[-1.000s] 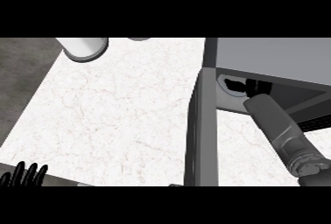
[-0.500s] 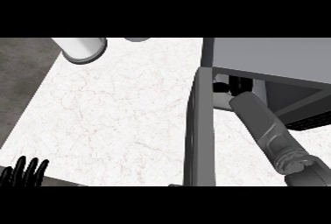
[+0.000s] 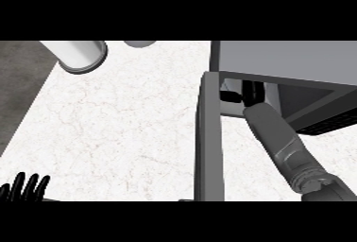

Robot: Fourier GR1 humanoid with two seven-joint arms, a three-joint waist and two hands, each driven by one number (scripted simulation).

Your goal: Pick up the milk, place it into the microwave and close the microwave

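Observation:
The grey microwave (image 3: 286, 61) stands at the upper right, and its open door (image 3: 209, 142) juts toward me, seen edge-on. My right forearm reaches up from the lower right, and the black right hand (image 3: 250, 92) sits just inside the microwave's opening, close behind the door. The cavity's roof hides most of that hand. No milk shows anywhere in this view. At the lower left edge my left hand (image 3: 25, 186) rests open with its fingers up.
A white cylinder (image 3: 78, 55) stands at the counter's back left, with a small pale rounded object (image 3: 140, 43) beside it. The white marble counter (image 3: 118, 127) ends at a dark floor strip on the left.
My right forearm has swung left, bringing the hand nearer the door's hinge side inside the opening. The left hand has come slightly further into view.

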